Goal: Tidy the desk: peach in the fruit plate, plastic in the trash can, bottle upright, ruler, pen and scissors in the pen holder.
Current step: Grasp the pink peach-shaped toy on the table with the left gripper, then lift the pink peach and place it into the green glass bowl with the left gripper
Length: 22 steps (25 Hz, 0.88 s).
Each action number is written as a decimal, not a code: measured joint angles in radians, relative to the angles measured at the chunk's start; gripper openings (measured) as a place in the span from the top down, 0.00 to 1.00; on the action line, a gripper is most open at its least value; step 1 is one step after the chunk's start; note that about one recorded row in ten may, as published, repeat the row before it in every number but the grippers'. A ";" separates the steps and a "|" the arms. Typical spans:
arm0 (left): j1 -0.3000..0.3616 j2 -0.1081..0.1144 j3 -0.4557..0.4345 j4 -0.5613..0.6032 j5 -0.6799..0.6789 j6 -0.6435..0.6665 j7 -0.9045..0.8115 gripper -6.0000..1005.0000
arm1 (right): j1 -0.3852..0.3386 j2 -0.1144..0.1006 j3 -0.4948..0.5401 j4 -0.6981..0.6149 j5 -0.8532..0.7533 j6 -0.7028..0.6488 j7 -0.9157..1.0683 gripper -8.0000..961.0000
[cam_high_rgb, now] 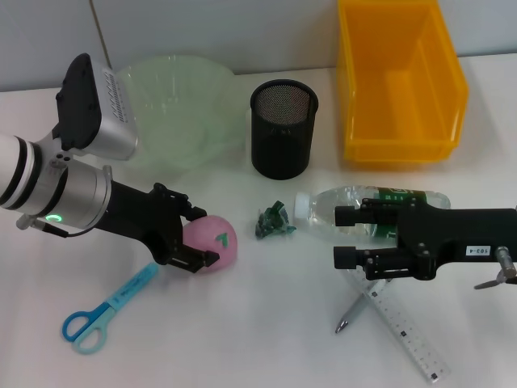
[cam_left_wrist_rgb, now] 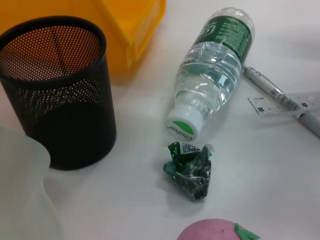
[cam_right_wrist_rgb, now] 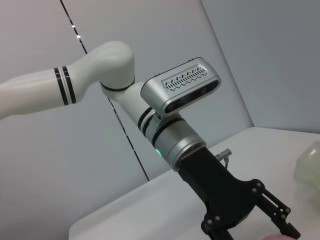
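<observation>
Scissors (cam_high_rgb: 105, 313) with blue handles lie closest to my head camera, near the table's front edge on my left, and just beyond them my left gripper (cam_high_rgb: 196, 239) has its fingers spread around the pink peach (cam_high_rgb: 214, 242), one finger behind it and one in front; whether they press the fruit I cannot tell. My left wrist camera shows none of those fingers, only the top of the peach and, past it, the crumpled green plastic (cam_left_wrist_rgb: 190, 170) lying just beside the white cap of the bottle (cam_left_wrist_rgb: 210, 85), which rests on its side. That same view catches the pen (cam_left_wrist_rgb: 280, 97) and clear ruler (cam_left_wrist_rgb: 287, 103) crossing beyond the bottle, plus the black mesh pen holder (cam_left_wrist_rgb: 55, 90) standing upright in front of the yellow trash can (cam_left_wrist_rgb: 130, 30). From my head I see my right gripper (cam_high_rgb: 341, 236) hovering open above the lying bottle's middle, holding nothing, with the pen and ruler poking out from under it toward the front edge. My right wrist camera shows only bits of the peach and the fruit plate, besides my left arm (cam_right_wrist_rgb: 125, 90) and its spread fingers over the table. Toward the back edge sit the pale green fruit plate (cam_high_rgb: 174, 109) on the left, the pen holder mid-table, and the trash can at the back right corner.
</observation>
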 joint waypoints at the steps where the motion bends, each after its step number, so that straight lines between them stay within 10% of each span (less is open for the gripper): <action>1: 0.000 0.000 0.000 0.000 0.000 0.000 0.000 0.21 | 0.001 0.000 0.000 0.000 0.000 0.000 0.000 0.22; 17: 0.022 0.009 -0.036 0.036 -0.056 0.041 -0.021 0.63 | 0.003 -0.002 0.000 0.000 0.000 0.004 0.000 0.22; 22: 0.081 0.012 -0.244 0.105 -0.217 0.122 0.037 0.66 | -0.003 -0.002 0.001 0.000 0.000 0.011 0.000 0.23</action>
